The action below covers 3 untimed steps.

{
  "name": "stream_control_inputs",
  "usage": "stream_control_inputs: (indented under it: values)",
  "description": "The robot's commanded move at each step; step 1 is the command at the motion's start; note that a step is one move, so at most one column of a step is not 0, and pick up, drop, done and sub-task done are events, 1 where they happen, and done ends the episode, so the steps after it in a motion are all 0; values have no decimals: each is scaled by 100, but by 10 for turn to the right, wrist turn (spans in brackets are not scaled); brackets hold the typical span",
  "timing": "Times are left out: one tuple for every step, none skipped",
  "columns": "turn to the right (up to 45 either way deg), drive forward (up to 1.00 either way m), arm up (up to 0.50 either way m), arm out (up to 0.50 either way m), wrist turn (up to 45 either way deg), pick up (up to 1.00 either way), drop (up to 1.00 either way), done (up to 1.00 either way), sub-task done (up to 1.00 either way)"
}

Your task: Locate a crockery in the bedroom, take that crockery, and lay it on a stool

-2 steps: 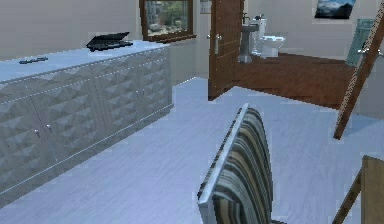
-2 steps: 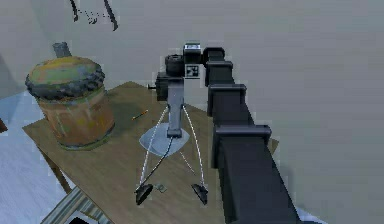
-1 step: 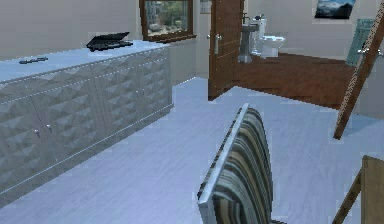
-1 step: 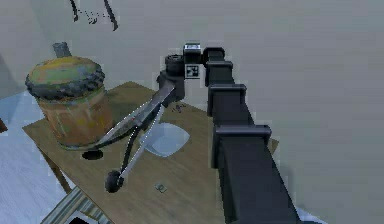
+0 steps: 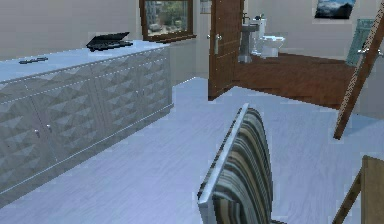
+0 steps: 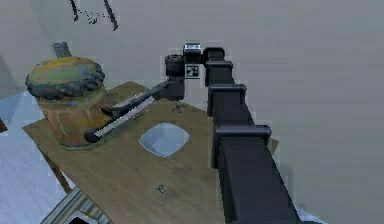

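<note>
Dark arm bar (image 6: 245, 150) is rising from the arm side view's bottom edge, nearest the camera, and ending at two white marker squares (image 6: 192, 50).

Item 1: pale square dish (image 6: 160, 140). It is lying flat near the middle of the wooden tabletop (image 6: 120, 185), just left of the arm bar and apart from it.

Item 2: tool (image 6: 92, 136). Its dark body is sitting left of the marker squares. Its two thin fingers (image 6: 125, 117) are slanting down and leftward, running up and left of the dish in the picture and ending at the foot of the lidded pot (image 6: 62, 95). Whether the fingers are spread or pressed together cannot be told. Nor can it be told whether the tool is holding or touching anything, since the pot is standing right behind its far end.

Item 3: lidded pot, brown and yellow, standing upright near the tabletop's left corner.

Edges: the tabletop's far edge is running close to a plain wall. Bare wood is lying in front of the dish.

Forward view: striped chair back (image 5: 240, 170) is standing in the foreground. Grey dresser (image 5: 80, 100) is lining the left and carrying a flat dark object (image 5: 108, 42). Pale floor (image 5: 150, 160) is lying open between chair and dresser. Wooden door (image 5: 225, 45) is standing ajar, with a toilet (image 5: 268, 42) beyond it. Slanted wooden beam (image 5: 358, 75) is crossing the right side.
</note>
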Motion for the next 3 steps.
stream_control_inputs:
  values:
    - [0, 0, 0, 0, 450, 0, 0, 0, 0]
    - [0, 0, 0, 0, 240, 0, 0, 0, 0]
    - [0, 0, -30, 0, 0, 0, 0, 0, 0]
